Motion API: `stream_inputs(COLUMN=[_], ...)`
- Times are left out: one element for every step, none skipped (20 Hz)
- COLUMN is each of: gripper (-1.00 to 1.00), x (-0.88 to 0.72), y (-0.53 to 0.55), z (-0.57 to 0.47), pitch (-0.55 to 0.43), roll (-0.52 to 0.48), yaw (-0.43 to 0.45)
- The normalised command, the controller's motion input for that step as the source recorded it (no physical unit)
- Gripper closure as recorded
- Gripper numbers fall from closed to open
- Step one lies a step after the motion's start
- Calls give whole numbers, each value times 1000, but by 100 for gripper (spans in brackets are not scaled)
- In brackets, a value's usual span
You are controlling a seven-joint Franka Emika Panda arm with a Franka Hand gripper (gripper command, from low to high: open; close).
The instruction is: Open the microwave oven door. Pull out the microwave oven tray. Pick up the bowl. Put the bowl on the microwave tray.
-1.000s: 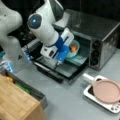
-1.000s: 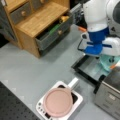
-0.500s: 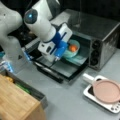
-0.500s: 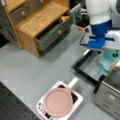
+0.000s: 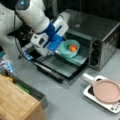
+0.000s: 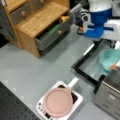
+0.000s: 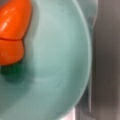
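Dark glass-fronted microwave oven door (image 5: 53, 68) folded down flat; thin dark microwave oven tray (image 5: 80, 58) drawn out to receive. Small pale teal-green bowl (image 5: 69, 48) with orange item (image 7: 12, 30) over that tray, at blue-and-white gripper (image 5: 60, 45). Fingers open; contact with tray unclear.

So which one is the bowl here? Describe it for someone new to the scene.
Find the silver oven with its door folded down. At its mouth, beside the blue pincer, sits the bowl: small, round, teal, with an orange item inside, unlike the flat pink frying pan.
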Motion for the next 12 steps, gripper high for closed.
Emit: stream_inputs(gripper=[-100,-100,-100,-100,-100,-100,-100,-100,-100,-100,-100,-100], x=[549,569,618,671,713,749,714,717,734,694,653,607], y=[-648,-641,-683,-712,-722,-714,-598,-552,-521,-460,-396,-324], z=[306,303,312,321,333,340,324,323,321,312,296,267], pitch=[267,279,294,310,317,322,327,351,361,363,368,360], roll=[-226,-203,-173,-138,-109,-81,-58,-6,18,28,48,62], yaw=[240,241,268,319,343,358,364,368,363,352,344,327])
